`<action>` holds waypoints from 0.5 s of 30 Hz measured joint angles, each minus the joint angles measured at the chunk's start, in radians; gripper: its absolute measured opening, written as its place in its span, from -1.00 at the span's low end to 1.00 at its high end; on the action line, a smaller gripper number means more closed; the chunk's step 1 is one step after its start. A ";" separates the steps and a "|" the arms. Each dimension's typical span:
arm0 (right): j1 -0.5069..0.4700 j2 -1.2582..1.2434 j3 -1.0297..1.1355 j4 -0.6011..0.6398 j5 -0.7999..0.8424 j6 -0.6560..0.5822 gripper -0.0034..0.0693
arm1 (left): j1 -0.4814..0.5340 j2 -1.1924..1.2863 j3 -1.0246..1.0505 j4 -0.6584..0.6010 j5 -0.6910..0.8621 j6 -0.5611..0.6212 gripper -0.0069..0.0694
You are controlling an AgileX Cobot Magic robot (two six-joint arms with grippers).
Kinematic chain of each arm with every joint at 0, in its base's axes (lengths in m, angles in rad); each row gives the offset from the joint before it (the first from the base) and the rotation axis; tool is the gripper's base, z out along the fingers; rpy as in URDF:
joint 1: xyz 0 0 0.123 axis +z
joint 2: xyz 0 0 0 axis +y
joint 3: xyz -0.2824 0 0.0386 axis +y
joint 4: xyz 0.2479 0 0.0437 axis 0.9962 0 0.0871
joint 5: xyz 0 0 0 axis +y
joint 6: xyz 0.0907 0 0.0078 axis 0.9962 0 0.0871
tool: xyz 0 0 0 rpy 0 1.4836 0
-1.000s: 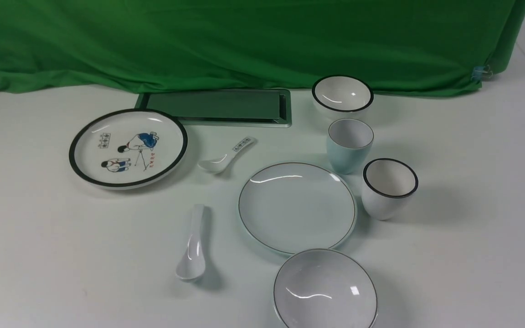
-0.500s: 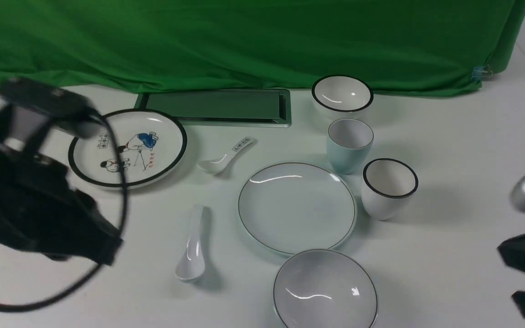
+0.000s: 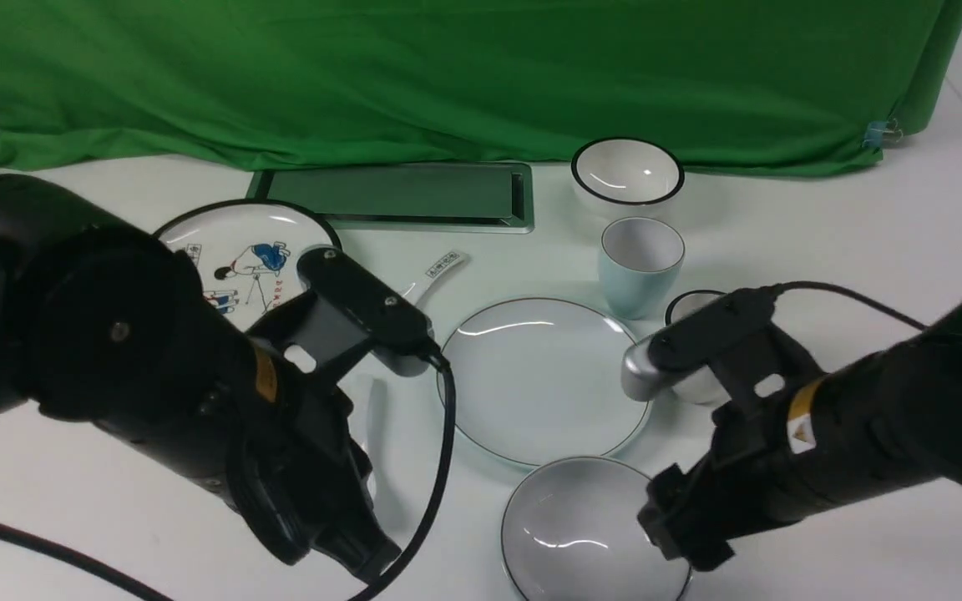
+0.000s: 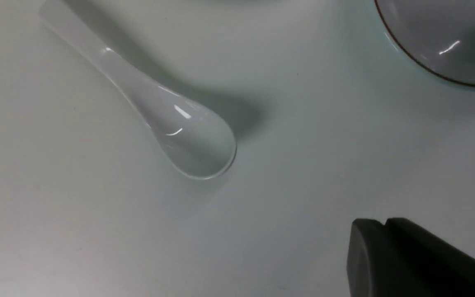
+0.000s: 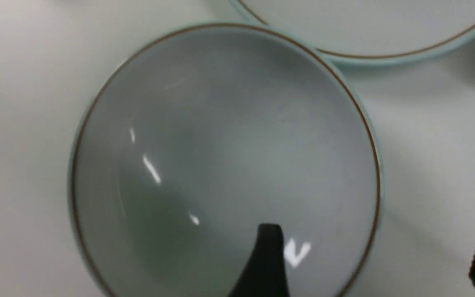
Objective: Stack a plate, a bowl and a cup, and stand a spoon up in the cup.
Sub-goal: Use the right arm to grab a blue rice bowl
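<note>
Okay: right fingers (image 5: 266, 255) are spread wide, one tip over the inside of the bowl (image 5: 221, 144), the other outside its rim, nothing pinched yet. Bowl sits on the surface (image 3: 865, 209) at the near edge, just beside the plate (image 3: 544, 376). Left fingers (image 4: 402, 255) pressed together, empty, hovering near the spoon (image 4: 179, 132). Step looks like grabbing the bowl — best to drop until the rim is well between the tips, close squarely on the wall, lift clear of the plate's rim, then centre it. Glossy glaze — could slip.
</note>
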 joint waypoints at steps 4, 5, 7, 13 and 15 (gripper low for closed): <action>0.002 0.108 -0.001 0.040 -0.080 0.019 0.65 | 0.000 0.000 0.000 0.025 0.009 0.000 -0.85; 0.002 0.132 -0.001 0.052 -0.088 0.019 0.52 | 0.000 0.000 0.000 0.029 0.008 0.000 -0.85; 0.002 0.169 -0.001 0.069 -0.098 0.009 0.19 | 0.000 0.000 -0.001 0.038 0.008 0.000 -0.85; 0.003 0.164 -0.062 0.108 -0.056 -0.043 -0.69 | 0.000 0.001 -0.001 0.107 0.027 -0.034 -0.85; 0.003 0.160 -0.123 0.094 -0.003 -0.087 -0.70 | -0.001 0.000 -0.001 0.161 0.045 -0.079 -0.85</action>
